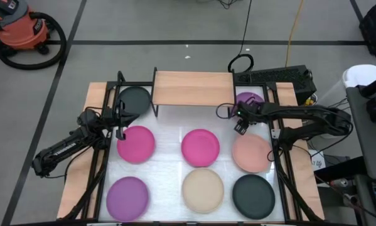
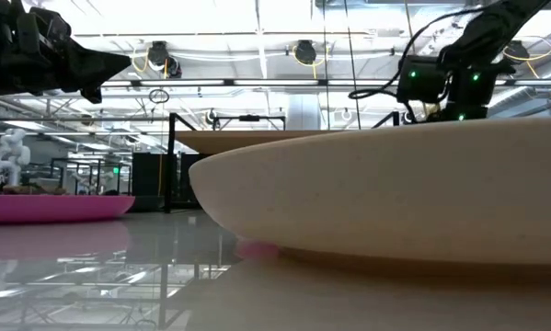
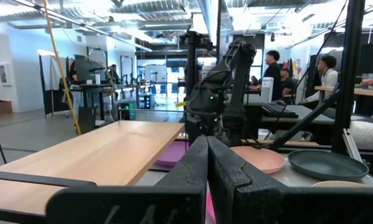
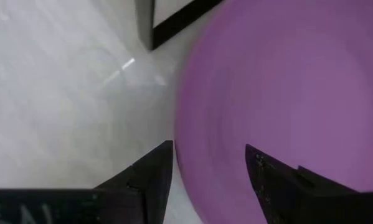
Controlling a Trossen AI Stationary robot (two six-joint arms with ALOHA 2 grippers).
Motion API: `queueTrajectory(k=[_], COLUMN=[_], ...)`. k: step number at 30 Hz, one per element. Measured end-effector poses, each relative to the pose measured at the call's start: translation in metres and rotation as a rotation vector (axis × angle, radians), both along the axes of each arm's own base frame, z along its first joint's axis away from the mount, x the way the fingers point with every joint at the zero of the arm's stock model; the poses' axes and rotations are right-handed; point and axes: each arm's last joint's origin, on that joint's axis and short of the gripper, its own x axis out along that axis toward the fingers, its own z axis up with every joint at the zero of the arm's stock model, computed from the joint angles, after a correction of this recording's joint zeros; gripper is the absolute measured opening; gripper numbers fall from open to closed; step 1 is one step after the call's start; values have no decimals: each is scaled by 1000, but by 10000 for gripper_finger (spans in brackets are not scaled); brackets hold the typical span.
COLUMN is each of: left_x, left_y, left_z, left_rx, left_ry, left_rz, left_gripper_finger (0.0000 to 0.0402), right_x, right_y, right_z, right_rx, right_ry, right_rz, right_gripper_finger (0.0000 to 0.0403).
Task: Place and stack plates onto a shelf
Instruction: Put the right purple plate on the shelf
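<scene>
The light wood shelf [image 1: 193, 88] stands on black legs at the table's far edge. A purple plate [image 1: 250, 99] lies flat on the table by the shelf's right end. My right gripper [image 4: 208, 167] is open above this purple plate [image 4: 286, 93], pointing down, one finger outside its rim and one over its inside. In the high view the right gripper [image 1: 240, 118] shows at the plate's near-left edge. My left gripper [image 3: 206, 168] is shut and holds nothing. The left gripper [image 1: 121, 125] hovers between a dark grey plate [image 1: 135, 100] and a magenta plate [image 1: 135, 144].
On the table lie a second magenta plate [image 1: 200, 147], a salmon plate [image 1: 252, 152], a purple plate [image 1: 128, 196], a beige plate [image 1: 203, 190] and a dark grey plate [image 1: 253, 196]. Black frame posts [image 1: 120, 81] flank the shelf. People sit beyond the table [image 3: 326, 68].
</scene>
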Motion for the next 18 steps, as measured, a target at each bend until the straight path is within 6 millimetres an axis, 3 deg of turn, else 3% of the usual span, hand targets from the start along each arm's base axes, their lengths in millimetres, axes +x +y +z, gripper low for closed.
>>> queueTrajectory(k=[11,18], left_x=[0,0], left_y=[0,0], left_z=[0,0], left_rx=[-7,-4], left_ry=[0,0], left_rz=[-2,-1], left_gripper_finger=[4,4], right_x=[-6,-9], right_y=[-5,-3], right_z=[-21,-16], right_rx=[80,80], right_ry=[17,-17], right_rz=[-47,-99], right_gripper_finger=[170,76])
